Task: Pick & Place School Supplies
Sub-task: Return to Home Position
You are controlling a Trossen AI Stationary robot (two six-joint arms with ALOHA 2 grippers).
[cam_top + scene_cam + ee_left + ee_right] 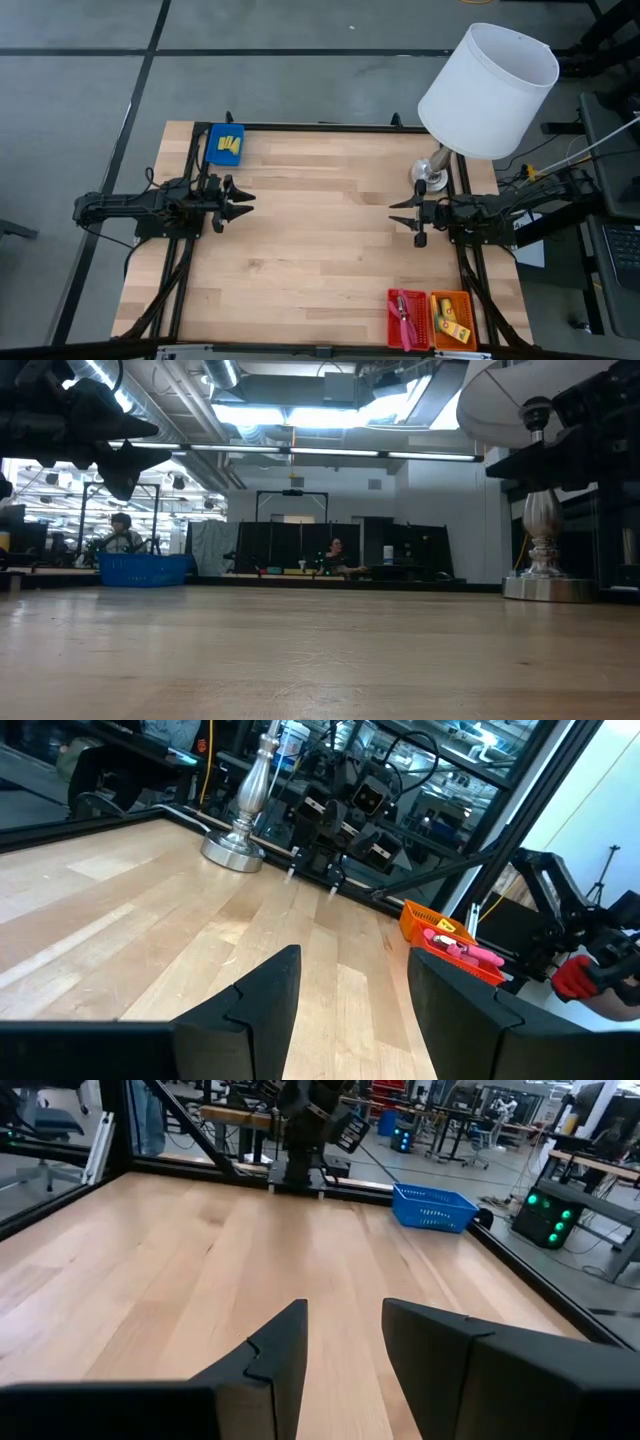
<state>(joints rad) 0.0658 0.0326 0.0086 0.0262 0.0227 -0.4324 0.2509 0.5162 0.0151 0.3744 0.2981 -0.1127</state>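
My left gripper (244, 197) hovers partly open above the table's left side, near the blue tray (225, 145) at the far left corner, which holds small yellow pieces (231, 146). My right gripper (398, 214) hovers partly open at the right side, beside the lamp base. At the near right edge, a red tray (406, 318) holds the red-handled tools (404, 316), and an orange tray (451, 319) holds yellow-orange packets (450, 318). In the left wrist view both trays (447, 941) sit by the table edge. In the right wrist view the blue tray (432, 1207) lies far ahead of the partly open fingers.
A white-shaded lamp (487, 88) stands on a silver base (431, 175) at the far right, close to my right gripper. A black frame (330, 127) runs along the table's edges. The middle of the wooden top (320, 230) is bare. People sit in the room beyond (335, 555).
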